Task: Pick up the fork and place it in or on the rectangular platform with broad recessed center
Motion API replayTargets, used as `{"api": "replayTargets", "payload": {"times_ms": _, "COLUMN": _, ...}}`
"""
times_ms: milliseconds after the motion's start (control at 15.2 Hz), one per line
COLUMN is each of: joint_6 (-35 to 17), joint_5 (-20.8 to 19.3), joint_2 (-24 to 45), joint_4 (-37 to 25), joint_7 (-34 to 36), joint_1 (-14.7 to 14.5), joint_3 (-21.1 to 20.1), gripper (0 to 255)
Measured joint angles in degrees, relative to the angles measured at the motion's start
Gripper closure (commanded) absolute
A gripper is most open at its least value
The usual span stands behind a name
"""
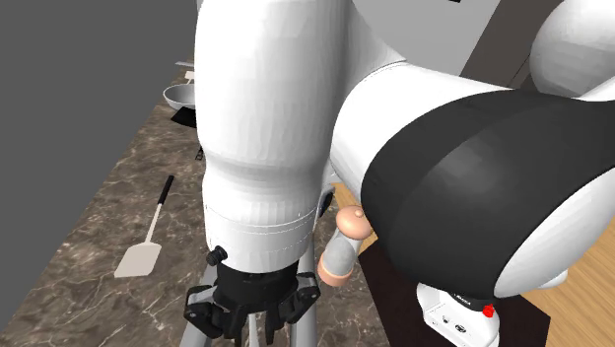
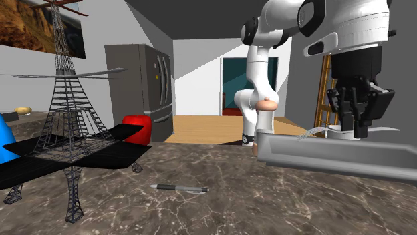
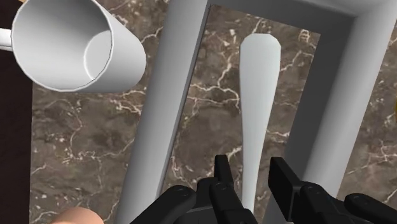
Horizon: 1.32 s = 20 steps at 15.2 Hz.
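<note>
**Pincer (image 1: 252, 330) released, fork (image 3: 259, 83) inside the tray (image 3: 167, 108)**

Shoulder view: the pincer hangs pointing down beneath the white arm, close over a brown marbled counter (image 1: 89, 246). One grey rail of the tray (image 1: 307, 296) runs beside it. A white spatula (image 1: 146, 246) lies on the counter toward this view's left, well apart from the pincer.

Second exterior view: the pincer (image 2: 353, 128) stands over the grey tray (image 2: 321, 155), its tips down near the rim. A pen (image 2: 179, 188) lies on the counter in front of the tray. A wire tower model (image 2: 67, 133) stands at this view's left.

Wrist view: the two black fingers (image 3: 221, 175) stand apart on either side of the white fork's handle without clasping it. The fork lies lengthwise inside the tray, between its long rails, with marbled surface showing around it. A white mug (image 3: 70, 44) sits just outside one rail.
</note>
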State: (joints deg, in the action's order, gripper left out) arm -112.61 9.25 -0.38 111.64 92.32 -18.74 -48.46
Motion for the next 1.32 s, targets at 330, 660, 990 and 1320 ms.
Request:
{"api": "replayTargets", "payload": {"times_ms": 330, "joint_6": -2.0, "joint_5": -0.3, "joint_2": 0.5, "joint_4": 1.6, "joint_7": 0.0, "joint_1": -0.1, "joint_3": -0.1, "gripper": 255}}
{"api": "replayTargets", "payload": {"times_ms": 660, "joint_6": -2.1, "joint_5": -0.3, "joint_2": 0.5, "joint_4": 1.7, "joint_7": 0.0, "joint_1": -0.1, "joint_3": -0.1, "gripper": 0}}
{"api": "replayTargets", "payload": {"times_ms": 990, "joint_6": -2.1, "joint_5": -0.3, "joint_2": 0.5, "joint_4": 1.7, "joint_7": 0.0, "joint_1": -0.1, "joint_3": -0.1, "gripper": 0}}
{"api": "replayTargets", "payload": {"times_ms": 1320, "joint_6": 4.4, "joint_5": 0.9, "joint_2": -1.5, "joint_4": -3.4, "joint_7": -0.9, "joint_1": 0.6, "joint_3": 0.6, "gripper": 0}}
